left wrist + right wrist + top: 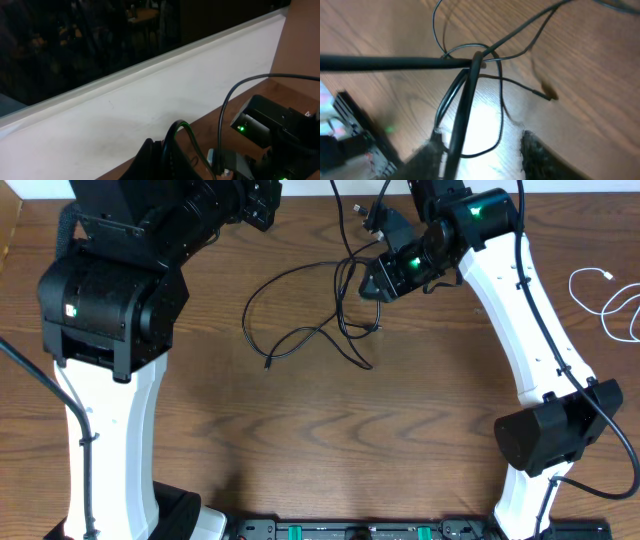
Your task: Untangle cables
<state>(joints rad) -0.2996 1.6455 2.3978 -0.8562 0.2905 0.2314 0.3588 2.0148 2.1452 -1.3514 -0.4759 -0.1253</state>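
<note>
Overhead: the black cables (318, 328) are one knotted mess mid-table, and the white cable (607, 300) sits alone at 3 o'clock by the table (300, 440) edge. Most of the job's left, I'd say. The right gripper (368, 284) hangs at the knot's 1 o'clock, with loads of bare wood toward 6.

Left wrist: the left gripper (157, 160) faces the wall (150, 100), and its fingers are shut.

Right wrist: fingers (436, 152) part open, a strand between them, unpinched.

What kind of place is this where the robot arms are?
Probably a robot lab or workshop. The left arm and right arm stand at a wooden table with loose black cables on it; the left wrist view shows a white ledge under dark glass.
</note>
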